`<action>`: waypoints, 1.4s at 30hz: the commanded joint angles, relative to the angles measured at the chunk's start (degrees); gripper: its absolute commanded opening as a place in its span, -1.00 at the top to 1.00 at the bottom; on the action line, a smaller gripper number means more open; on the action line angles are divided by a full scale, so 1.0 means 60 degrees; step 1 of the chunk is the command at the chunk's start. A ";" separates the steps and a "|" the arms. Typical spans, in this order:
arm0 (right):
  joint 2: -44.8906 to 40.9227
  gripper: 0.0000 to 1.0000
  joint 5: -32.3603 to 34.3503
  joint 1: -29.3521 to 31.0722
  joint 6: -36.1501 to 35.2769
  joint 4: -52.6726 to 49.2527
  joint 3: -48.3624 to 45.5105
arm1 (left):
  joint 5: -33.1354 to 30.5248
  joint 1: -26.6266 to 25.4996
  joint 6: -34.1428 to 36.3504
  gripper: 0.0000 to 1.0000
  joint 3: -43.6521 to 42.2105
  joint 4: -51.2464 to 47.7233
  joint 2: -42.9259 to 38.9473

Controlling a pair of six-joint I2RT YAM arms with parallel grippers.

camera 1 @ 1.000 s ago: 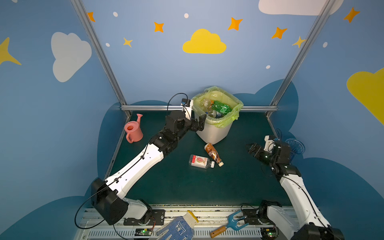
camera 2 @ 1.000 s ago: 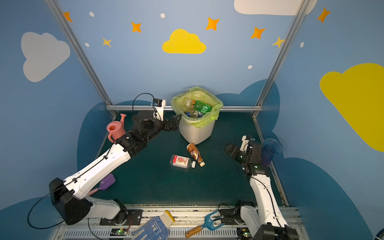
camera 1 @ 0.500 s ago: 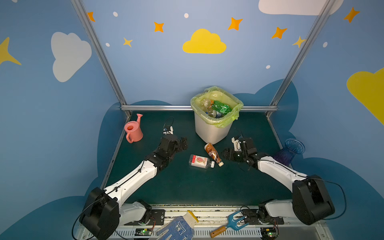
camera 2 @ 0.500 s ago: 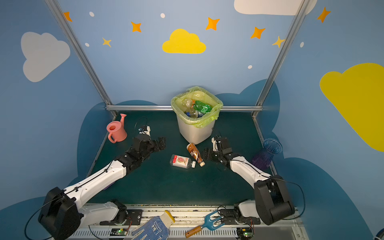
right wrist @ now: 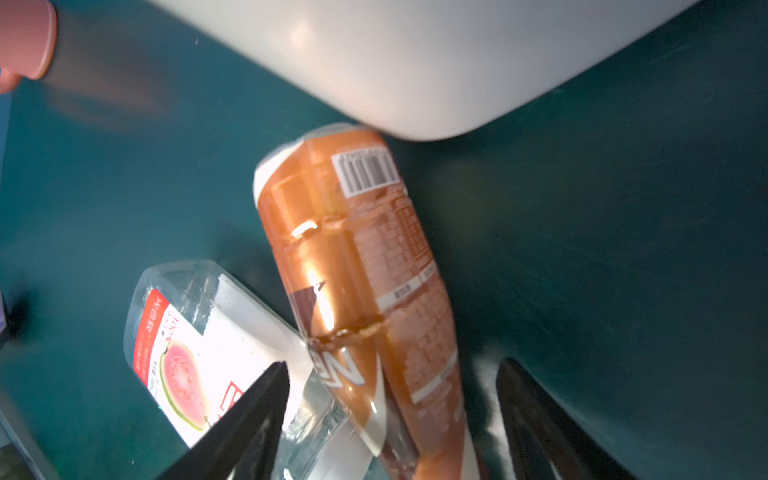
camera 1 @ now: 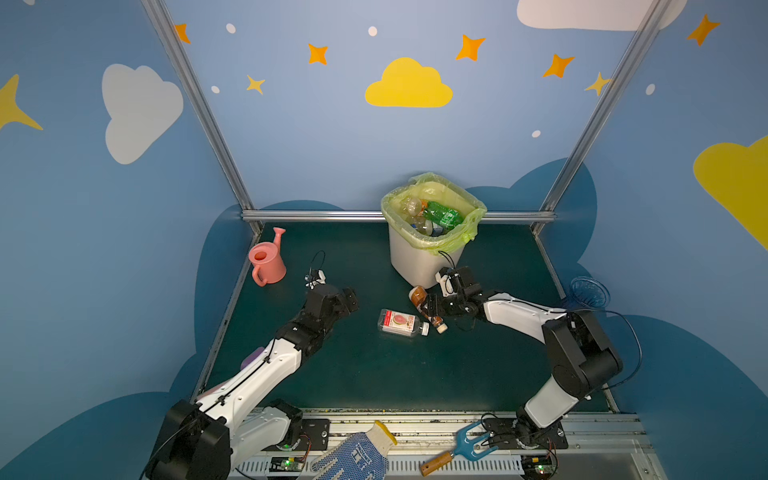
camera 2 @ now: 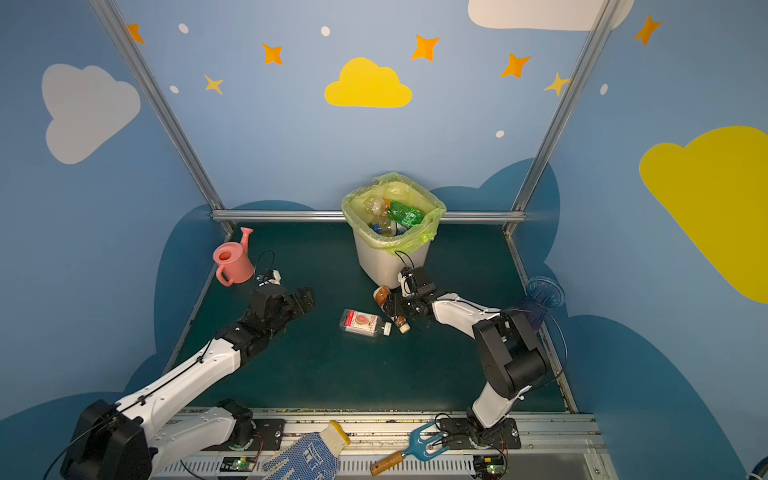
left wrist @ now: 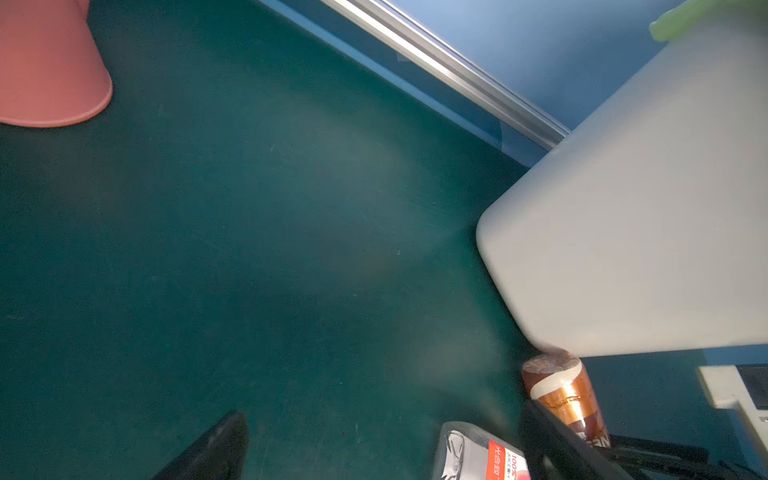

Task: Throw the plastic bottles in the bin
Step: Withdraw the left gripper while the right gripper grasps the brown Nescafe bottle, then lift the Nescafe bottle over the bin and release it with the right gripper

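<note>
Right tool: straddling the brown bottle, fingers standing apart, not gripping
Left tool: hanging wide apart left of centre, holding nothing
Brown bottle: lying on the counter mid-frame, just below the bin
Clear bottle: lying beside it, lower left

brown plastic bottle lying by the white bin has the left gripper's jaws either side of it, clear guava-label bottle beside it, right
Wrong arm: the right gripper straddles the brown plastic bottle by the white bin, as the right wrist view shows. The clear guava-label bottle does lie beside it.
</note>
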 commanded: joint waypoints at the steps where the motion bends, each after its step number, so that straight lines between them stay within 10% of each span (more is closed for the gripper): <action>1: 0.0269 -0.52 0.0128 0.0152 -0.0059 0.0005 0.0327 | -0.0004 0.0102 -0.0118 -1.00 -0.0189 -0.0227 -0.0227; 12: 0.0165 0.16 0.0413 0.0145 0.0270 -0.0430 0.0185 | 0.0156 0.0361 -0.0152 -1.00 -0.0429 -0.0243 -0.0321; 17: -0.0898 0.17 0.1133 -0.0018 0.0624 -0.1029 -0.0625 | 0.0252 0.0419 -0.0185 -1.00 -0.0429 -0.0163 -0.0231; 33: -0.1772 -0.69 0.2213 -0.0915 0.0368 -0.2674 -0.0945 | 0.0508 0.0470 -0.0290 -1.00 -0.0388 0.0007 0.0080; 42: -0.0409 -0.74 0.2511 -0.1277 -0.0090 -0.3252 0.0148 | 0.0596 0.0470 -0.0334 -1.00 -0.0398 -0.0051 0.0138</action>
